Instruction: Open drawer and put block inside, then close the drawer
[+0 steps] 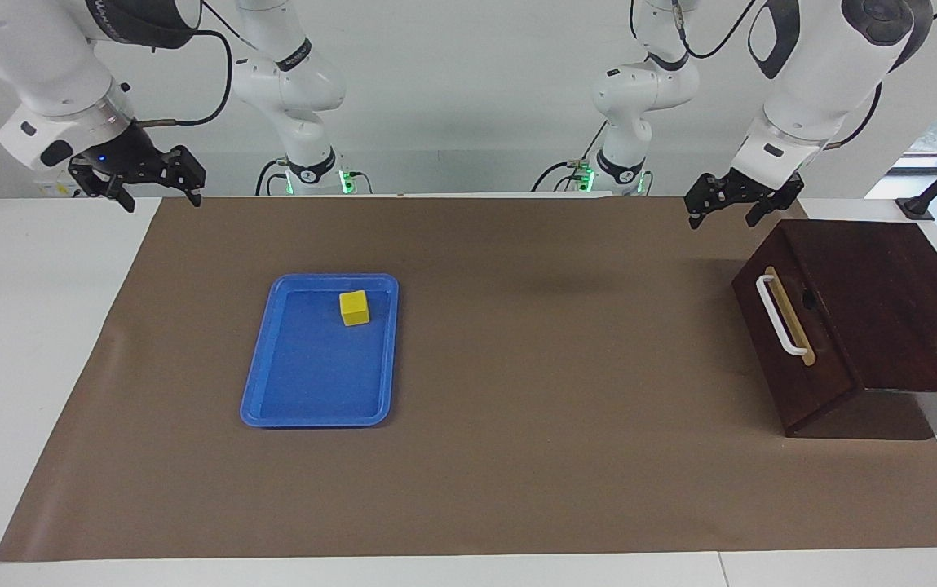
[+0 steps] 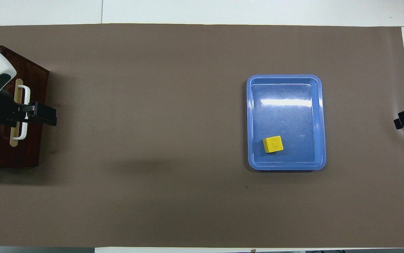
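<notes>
Drawer (image 1: 794, 326) shut, its white handle (image 1: 781, 315) well below the spread left gripper (image 1: 733, 208), which should shift toward the drawer as it descends; block (image 1: 355, 308) sits in blue tray (image 1: 317, 417), right gripper (image 1: 154, 189) spread, waiting.

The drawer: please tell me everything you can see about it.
The drawer is shut, its dark brown wooden front flush in a dark wooden box at the left arm's end of the table. On the front is a white bar handle on a tan strip. The front faces the blue tray. Nothing touches it; the box rests on the brown mat.
</notes>
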